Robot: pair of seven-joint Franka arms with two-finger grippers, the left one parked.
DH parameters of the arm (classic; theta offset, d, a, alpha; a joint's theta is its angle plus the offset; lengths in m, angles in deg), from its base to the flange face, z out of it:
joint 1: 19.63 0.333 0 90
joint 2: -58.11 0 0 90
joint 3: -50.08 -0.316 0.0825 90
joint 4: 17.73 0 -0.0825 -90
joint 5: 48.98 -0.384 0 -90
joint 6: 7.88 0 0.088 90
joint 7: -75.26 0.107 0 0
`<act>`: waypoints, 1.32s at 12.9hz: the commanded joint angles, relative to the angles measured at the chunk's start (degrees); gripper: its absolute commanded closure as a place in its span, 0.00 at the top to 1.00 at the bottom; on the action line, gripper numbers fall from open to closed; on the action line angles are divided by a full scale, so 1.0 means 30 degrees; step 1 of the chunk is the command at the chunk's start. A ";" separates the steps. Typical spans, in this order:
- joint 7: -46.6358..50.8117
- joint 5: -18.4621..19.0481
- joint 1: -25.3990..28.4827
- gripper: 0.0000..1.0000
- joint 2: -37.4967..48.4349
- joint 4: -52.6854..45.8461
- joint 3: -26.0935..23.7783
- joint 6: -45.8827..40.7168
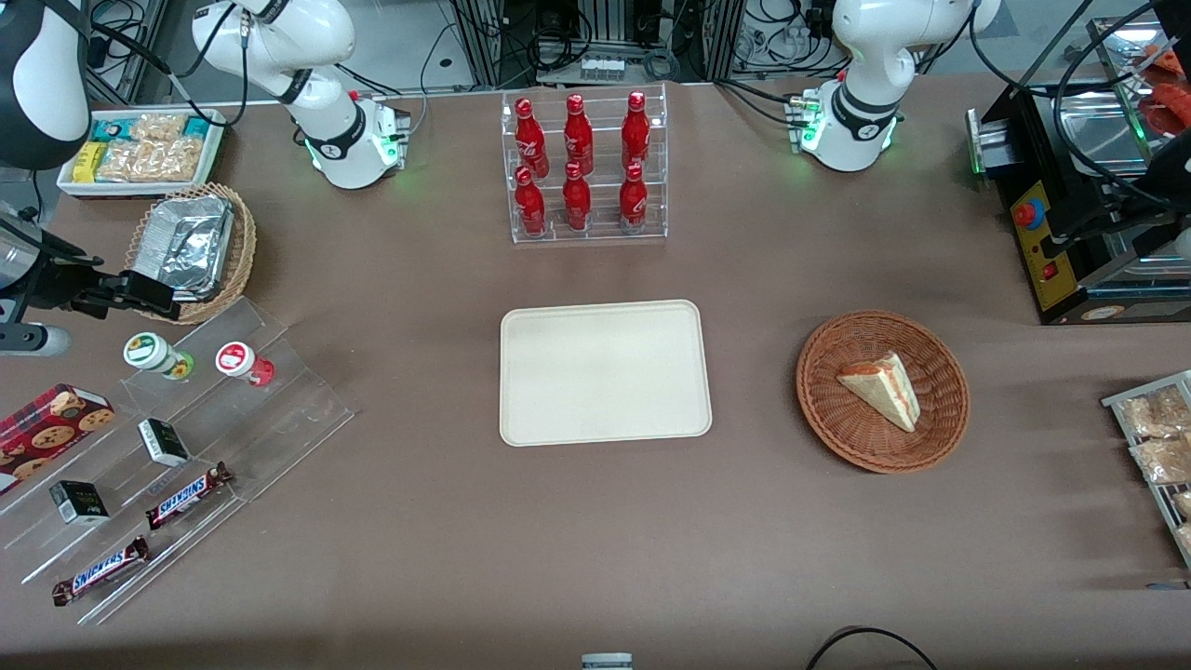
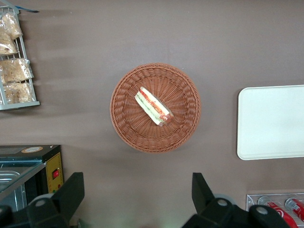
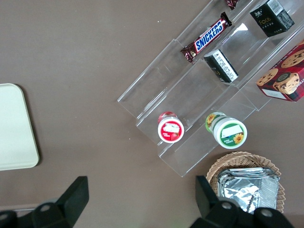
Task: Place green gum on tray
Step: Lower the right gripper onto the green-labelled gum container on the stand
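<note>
The green gum (image 1: 154, 354) is a small white bottle with a green base, lying on the top step of a clear acrylic stand (image 1: 186, 437) toward the working arm's end of the table. It also shows in the right wrist view (image 3: 227, 131), beside the red-labelled gum (image 3: 170, 128). The cream tray (image 1: 605, 372) lies flat in the middle of the table, its rim showing in the right wrist view (image 3: 19, 127). My gripper (image 1: 149, 296) hovers open and empty above the table, a little farther from the front camera than the green gum, with bare tabletop between its fingers (image 3: 78, 195).
A wicker basket with a foil container (image 1: 191, 244) sits by the gripper. The stand also holds the red gum (image 1: 244, 362), Snickers bars (image 1: 186, 496), small black boxes (image 1: 163, 441) and a cookie box (image 1: 51, 423). A rack of red bottles (image 1: 582, 167) and a sandwich basket (image 1: 882, 391) stand elsewhere.
</note>
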 commanded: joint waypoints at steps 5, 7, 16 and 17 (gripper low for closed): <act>-0.2816 -0.0100 -0.0124 1.00 -0.0245 0.0313 0.0255 0.0183; -0.6743 -0.0070 -0.0911 1.00 -0.0099 0.1656 0.0344 0.1261; -2.1255 -0.0100 -0.4195 1.00 -0.0041 0.6257 0.0315 0.8264; -2.1378 -0.0100 -0.4342 1.00 0.0047 0.6756 0.0315 0.8849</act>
